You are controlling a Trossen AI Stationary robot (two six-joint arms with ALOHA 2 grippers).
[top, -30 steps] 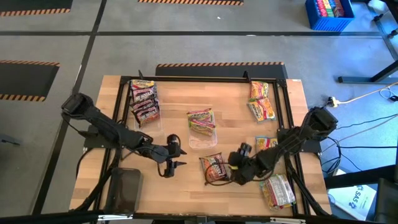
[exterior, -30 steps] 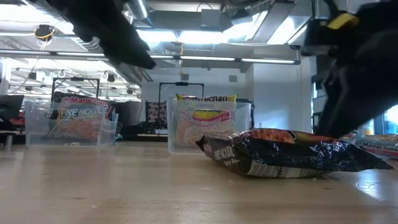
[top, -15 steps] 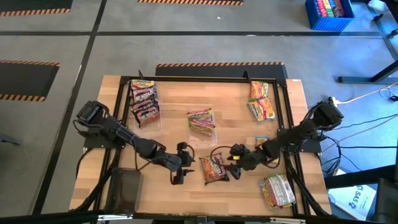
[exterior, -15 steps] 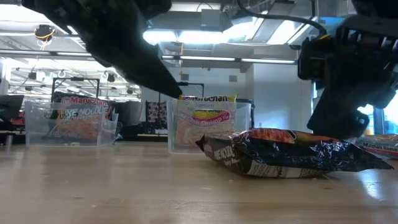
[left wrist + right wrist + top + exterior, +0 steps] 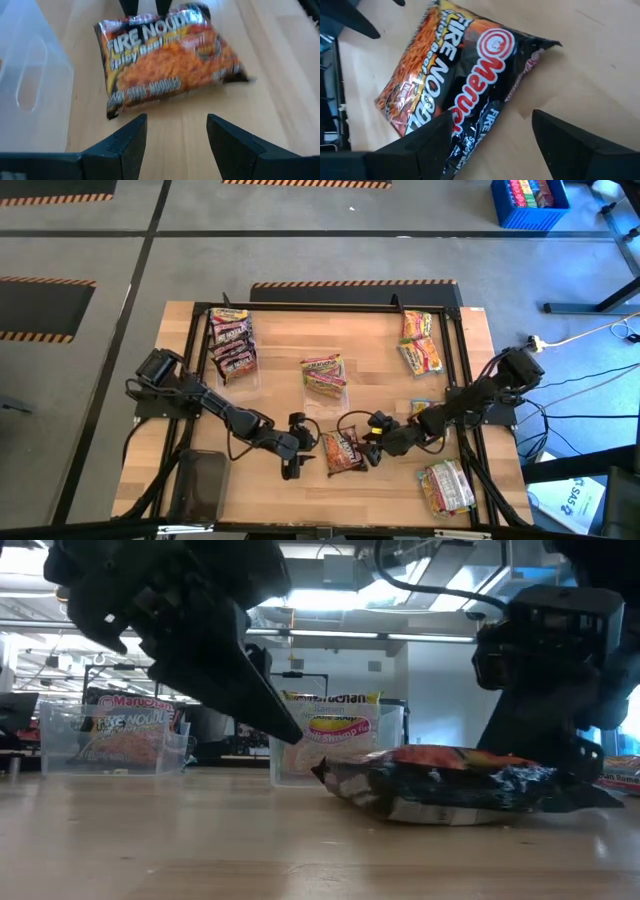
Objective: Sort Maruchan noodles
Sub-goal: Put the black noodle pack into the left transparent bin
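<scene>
The wooden bench (image 5: pixel 280 340) carries two clear trays: one at the far left (image 5: pixel 232 343) filled with dark Fire Noodle packets, and one in the middle (image 5: pixel 325 380) holding a yellow packet; the far right yellow-orange packets (image 5: pixel 419 342) lie on the bench. A dark Fire Noodle packet (image 5: pixel 342 451) lies flat near the front centre. The left tool (image 5: pixel 298 452) sits just beside its left edge, fingers spread and empty; the right tool (image 5: pixel 372 442) sits just beside its right edge, likewise released. Pale packets (image 5: pixel 446 485) lie at the front right.
</scene>
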